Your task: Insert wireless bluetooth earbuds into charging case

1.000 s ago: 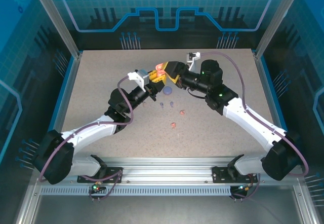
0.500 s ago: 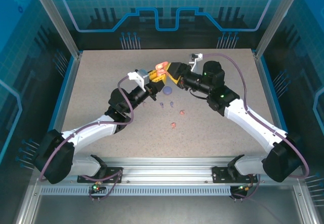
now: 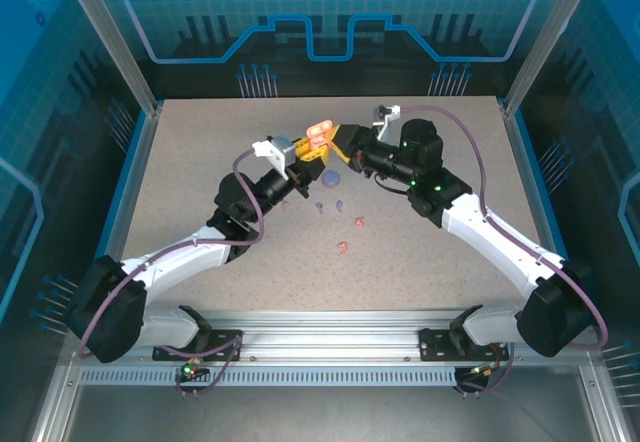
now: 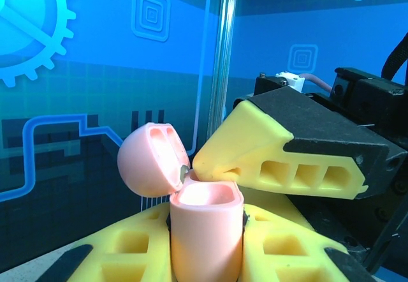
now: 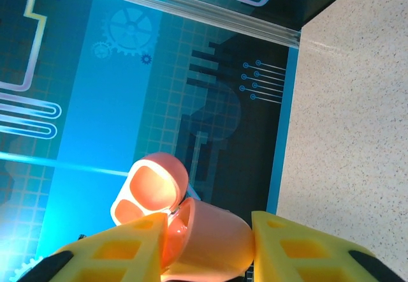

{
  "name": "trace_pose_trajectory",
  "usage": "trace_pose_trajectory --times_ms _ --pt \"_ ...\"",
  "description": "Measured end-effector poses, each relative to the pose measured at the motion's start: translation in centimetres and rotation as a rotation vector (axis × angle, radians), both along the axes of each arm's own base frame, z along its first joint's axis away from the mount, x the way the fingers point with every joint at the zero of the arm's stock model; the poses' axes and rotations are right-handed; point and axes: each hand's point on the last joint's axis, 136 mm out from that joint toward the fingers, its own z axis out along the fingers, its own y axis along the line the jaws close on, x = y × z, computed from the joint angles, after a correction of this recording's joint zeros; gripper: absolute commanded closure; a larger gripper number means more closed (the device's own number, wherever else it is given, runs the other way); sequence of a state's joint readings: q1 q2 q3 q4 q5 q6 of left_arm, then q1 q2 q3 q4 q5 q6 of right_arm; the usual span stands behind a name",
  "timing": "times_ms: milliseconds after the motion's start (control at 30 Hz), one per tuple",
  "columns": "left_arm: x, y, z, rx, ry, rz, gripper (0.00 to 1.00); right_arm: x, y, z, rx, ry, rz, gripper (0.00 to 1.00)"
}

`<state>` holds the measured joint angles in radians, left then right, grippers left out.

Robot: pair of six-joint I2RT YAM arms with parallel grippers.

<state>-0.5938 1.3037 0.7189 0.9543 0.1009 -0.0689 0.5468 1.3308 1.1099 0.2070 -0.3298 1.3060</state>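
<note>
Pink charging case [image 4: 205, 224]: upright, lid open, clamped in left gripper [image 3: 303, 154]. Right gripper [image 5: 207, 230]: straddles the case body; whether clenched, cannot tell.

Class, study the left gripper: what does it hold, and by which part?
The left gripper clamps the pink charging case by the lower body, between its yellow fingers; the hinged lid stands open above.
</note>
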Motion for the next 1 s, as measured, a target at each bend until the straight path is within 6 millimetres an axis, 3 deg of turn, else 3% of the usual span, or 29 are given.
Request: trace_pose_trajectory --times_ms 300,600,1000 --pt "0.3 -0.5 -0.9 0.041 0.047 -0.011 0.74 0.2 -0.6 -0.8 -0.068 -0.013 0.000 0.70" --pt "0.3 -0.9 -1.8 0.089 0.073 -0.029 0.69 0.3 -1.0 -1.5 -0.122 -0.029 0.018 0.72" --pt "0.2 -1.1 -2.1 0.111 0.066 -0.040 0.98 0.3 -1.2 -1.8 -0.134 -0.027 0.029 0.72"
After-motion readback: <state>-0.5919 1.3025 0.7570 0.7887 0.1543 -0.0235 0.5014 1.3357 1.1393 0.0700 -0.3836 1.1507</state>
